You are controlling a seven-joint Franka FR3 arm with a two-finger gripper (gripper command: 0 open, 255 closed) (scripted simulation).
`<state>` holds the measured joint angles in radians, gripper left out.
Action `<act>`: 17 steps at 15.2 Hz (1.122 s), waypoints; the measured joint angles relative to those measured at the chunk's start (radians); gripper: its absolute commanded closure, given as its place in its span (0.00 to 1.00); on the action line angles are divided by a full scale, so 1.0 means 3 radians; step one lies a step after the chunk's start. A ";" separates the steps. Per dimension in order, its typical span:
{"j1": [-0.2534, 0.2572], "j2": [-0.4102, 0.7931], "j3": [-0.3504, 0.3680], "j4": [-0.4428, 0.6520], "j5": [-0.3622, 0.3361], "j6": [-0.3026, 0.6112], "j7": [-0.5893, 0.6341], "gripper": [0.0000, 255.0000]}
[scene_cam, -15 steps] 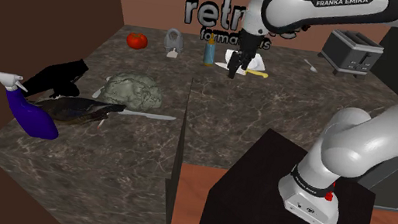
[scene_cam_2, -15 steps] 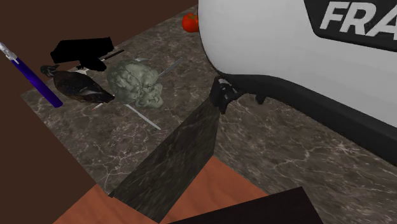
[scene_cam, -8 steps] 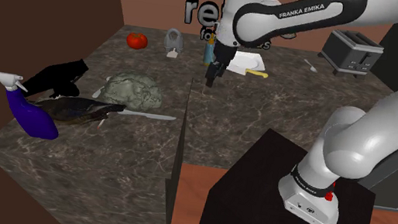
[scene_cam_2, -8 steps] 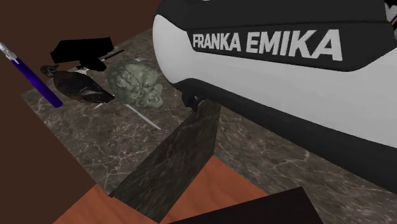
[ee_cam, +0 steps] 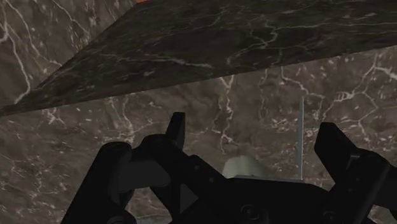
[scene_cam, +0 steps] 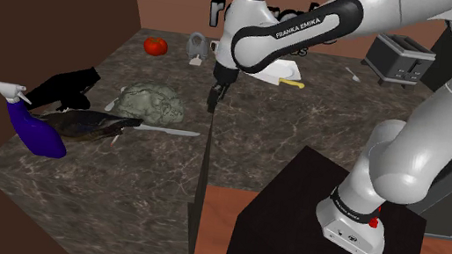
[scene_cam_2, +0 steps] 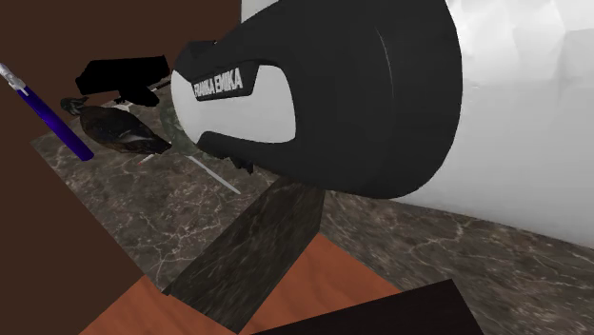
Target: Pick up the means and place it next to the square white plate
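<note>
The lumpy grey-green mass (scene_cam: 152,102) lies on the left part of the dark marbled counter (scene_cam: 303,131), a thin silvery blade (scene_cam: 166,130) just on its near side. To its right the black gripper (scene_cam: 213,101) hangs over the counter's seam, fingers spread wide and empty. The square white plate (scene_cam: 288,70) sits at the back, partly behind the arm

The black claw (scene_cam: 213,99) hangs pointing down over the dark marbled table (scene_cam: 321,129), near the seam between its two slabs. Near it, toward the shoulder view's left, lies a grey-green lumpy bust (scene_cam: 152,102), with a purple spray bottle (scene_cam: 36,132) farther left. A square white plate (scene_cam: 283,69) sits partly behind the arm; a red tomato (scene_cam: 155,46) and a toaster (scene_cam: 398,60) stand at the back.
</note>
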<state>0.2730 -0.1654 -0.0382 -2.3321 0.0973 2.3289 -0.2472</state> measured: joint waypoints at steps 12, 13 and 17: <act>0.0277 0.1018 0.0242 0.0566 0.0333 0.0572 -0.0555 0.00; 0.0283 0.1057 0.0248 0.0581 0.0335 0.0598 -0.0554 0.00; 0.0291 0.1187 0.0261 0.0585 0.0356 0.0725 -0.0572 0.00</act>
<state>0.3602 0.1908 0.0401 -2.1565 0.2042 2.5466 -0.4189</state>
